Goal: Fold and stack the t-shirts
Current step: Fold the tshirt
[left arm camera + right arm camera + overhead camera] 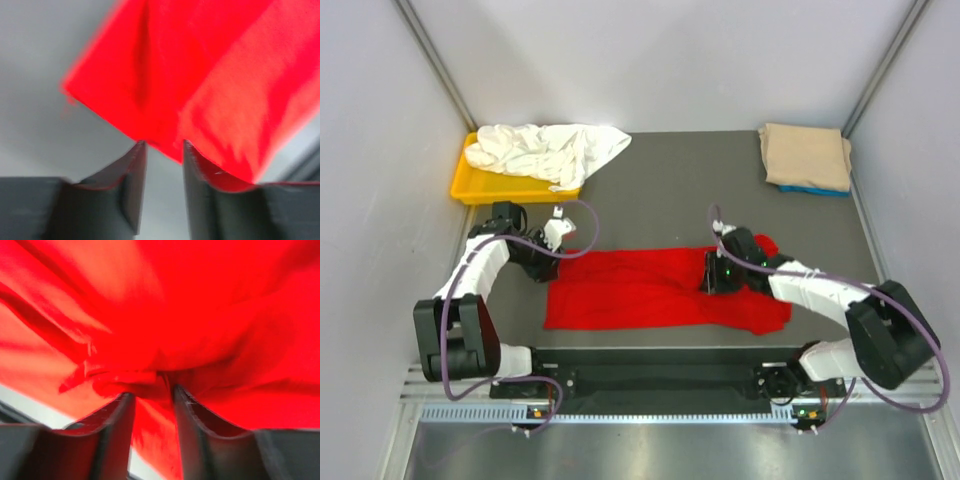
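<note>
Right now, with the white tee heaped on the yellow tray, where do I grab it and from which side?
Take the white t-shirt by the flap that spills past the right end of the yellow tray onto the table. Come from above on the right: that part lies loose and low, clear of the tray wall.

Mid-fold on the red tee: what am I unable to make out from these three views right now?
Right pincer: whether it pinches the red tee; right wrist view, blurred cloth fills the frame.
Blue tee: top view, the tan tee covers all but an edge.
Yellow tray, its inside: top view, the white tee lies over it.
</note>
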`<action>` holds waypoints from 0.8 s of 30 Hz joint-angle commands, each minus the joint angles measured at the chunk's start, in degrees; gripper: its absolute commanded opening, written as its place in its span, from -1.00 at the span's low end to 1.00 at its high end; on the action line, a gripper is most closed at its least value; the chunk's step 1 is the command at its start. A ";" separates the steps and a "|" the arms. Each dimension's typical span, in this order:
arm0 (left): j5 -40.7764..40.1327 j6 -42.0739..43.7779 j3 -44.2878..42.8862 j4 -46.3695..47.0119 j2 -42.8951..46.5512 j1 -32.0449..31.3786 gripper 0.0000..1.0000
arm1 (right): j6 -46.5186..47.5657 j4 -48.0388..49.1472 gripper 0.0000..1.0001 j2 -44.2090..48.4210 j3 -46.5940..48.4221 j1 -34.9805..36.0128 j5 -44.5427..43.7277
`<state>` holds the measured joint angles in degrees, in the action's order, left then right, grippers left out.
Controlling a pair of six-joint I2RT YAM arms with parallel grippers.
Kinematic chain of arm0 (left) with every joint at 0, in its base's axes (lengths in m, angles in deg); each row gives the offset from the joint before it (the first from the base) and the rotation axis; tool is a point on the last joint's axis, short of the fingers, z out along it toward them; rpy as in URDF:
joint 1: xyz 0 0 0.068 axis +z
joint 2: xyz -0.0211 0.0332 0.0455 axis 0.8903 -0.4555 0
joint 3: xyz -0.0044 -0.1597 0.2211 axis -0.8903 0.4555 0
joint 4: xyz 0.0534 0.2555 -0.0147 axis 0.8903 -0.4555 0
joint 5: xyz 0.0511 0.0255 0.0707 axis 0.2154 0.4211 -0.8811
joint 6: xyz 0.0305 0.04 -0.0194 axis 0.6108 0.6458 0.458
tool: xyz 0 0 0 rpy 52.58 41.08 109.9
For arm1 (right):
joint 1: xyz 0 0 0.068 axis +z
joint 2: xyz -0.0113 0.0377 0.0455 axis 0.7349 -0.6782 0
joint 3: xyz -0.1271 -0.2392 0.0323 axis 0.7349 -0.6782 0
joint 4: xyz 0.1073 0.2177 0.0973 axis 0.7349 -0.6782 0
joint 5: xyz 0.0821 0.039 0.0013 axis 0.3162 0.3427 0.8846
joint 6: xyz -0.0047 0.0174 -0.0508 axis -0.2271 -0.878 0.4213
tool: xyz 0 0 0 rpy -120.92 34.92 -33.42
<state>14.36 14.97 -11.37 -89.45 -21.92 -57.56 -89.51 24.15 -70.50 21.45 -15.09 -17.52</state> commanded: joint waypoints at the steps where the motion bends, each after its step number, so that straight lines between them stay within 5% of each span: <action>1: 3.44 16.56 -3.07 -17.90 2.69 0.98 -0.10 | -6.16 0.74 -0.20 7.26 -4.08 4.60 -3.03; 6: 3.69 23.81 -7.90 -27.78 3.57 0.98 0.12 | -5.30 -8.85 0.04 18.43 -3.05 3.92 -5.48; 11: 1.17 5.64 -5.45 -2.50 1.30 -0.50 0.42 | -0.11 -14.48 0.04 19.08 4.68 -5.56 -7.33; 16: -5.50 6.49 -1.51 1.99 -4.25 -4.72 0.85 | -1.07 -16.25 0.06 15.29 5.14 -11.98 -11.19; 20: -9.13 6.14 3.69 8.59 -2.76 -8.41 0.86 | -3.70 -12.75 0.08 15.29 1.71 -12.43 -9.19; 24: -10.19 2.81 4.14 11.86 -3.02 -9.74 0.55 | -5.81 -7.12 0.04 12.22 1.00 -11.82 -3.29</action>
<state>5.60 20.41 -6.89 -84.46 -26.01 -66.92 -92.94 11.17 -56.53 22.15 -27.22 -24.19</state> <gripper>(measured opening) 0.835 0.525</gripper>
